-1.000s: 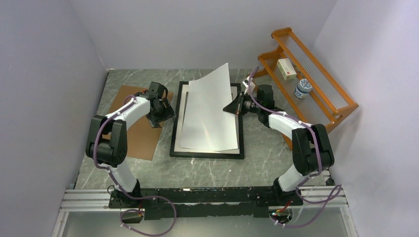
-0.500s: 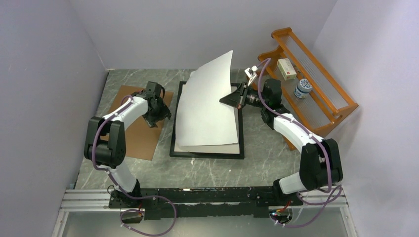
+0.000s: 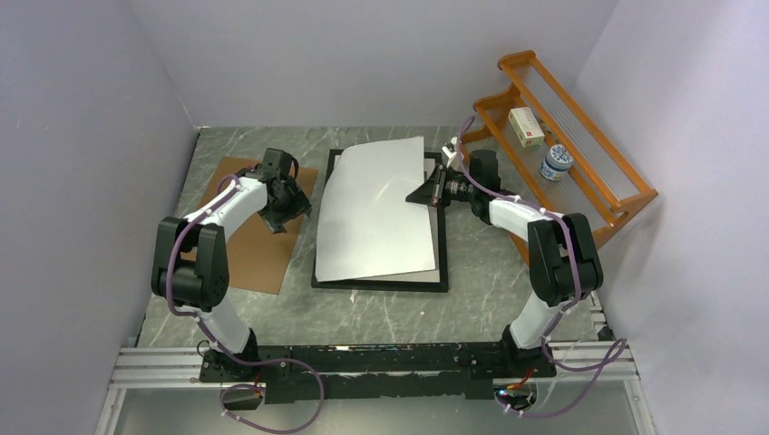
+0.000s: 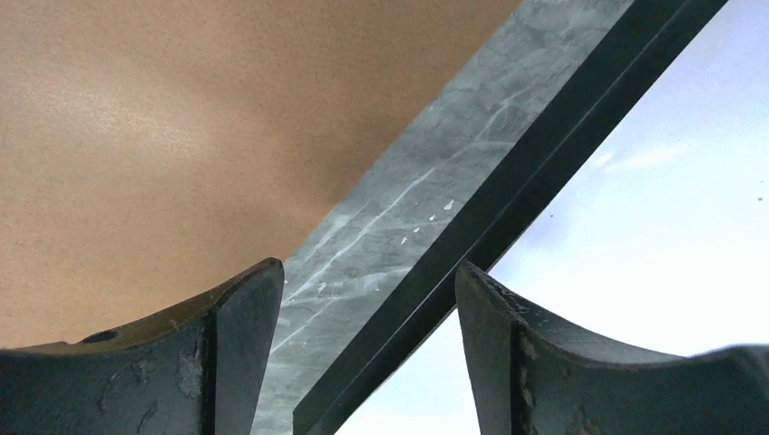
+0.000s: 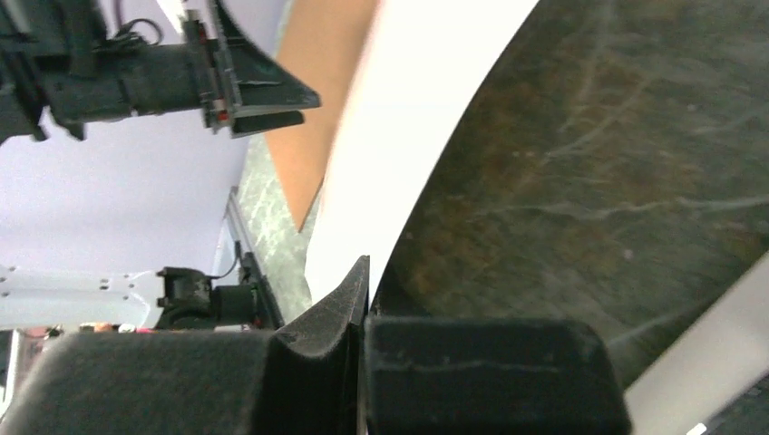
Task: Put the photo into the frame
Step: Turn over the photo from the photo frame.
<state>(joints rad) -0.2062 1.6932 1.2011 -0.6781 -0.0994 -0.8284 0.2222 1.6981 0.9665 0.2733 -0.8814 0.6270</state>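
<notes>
While the photo (image 3: 376, 213) lies with its white back upward across the frame (image 3: 381, 284), its right edge is pinched in the right arm's (image 3: 521, 217) jaws, which are closed tight on the sheet about halfway along that side. The sheet is bowed rather than flat. It covers nearly all of the frame's opening, and its near left corner reaches out over the frame's black left edge. From the right wrist, the two pads (image 5: 317, 362) meet with no gap. Past them runs a dark mottled surface (image 5: 617, 154), too blurred for me to say what it is.

The frame rests flat on the table (image 3: 490, 299), roughly midway between the two arms. To its left lies a brown board (image 3: 258, 263), with a narrow strip of table between the two.

The left arm (image 3: 227, 204) reaches over the far right corner of that board. Its jaws are spread wide and hold nothing. From the left wrist, one finger (image 4: 240, 362) sits above the board (image 4: 136, 136) and the table strip (image 4: 390, 236). The other sits above the pale surface inside the frame's black edge (image 4: 508, 227). Whether the tips touch anything I cannot tell.

An orange wooden rack (image 3: 580, 172) stands at the far right, its left end close to the frame's far right corner. It carries a small box (image 3: 526, 127) and a blue-and-white jar (image 3: 556, 163).
</notes>
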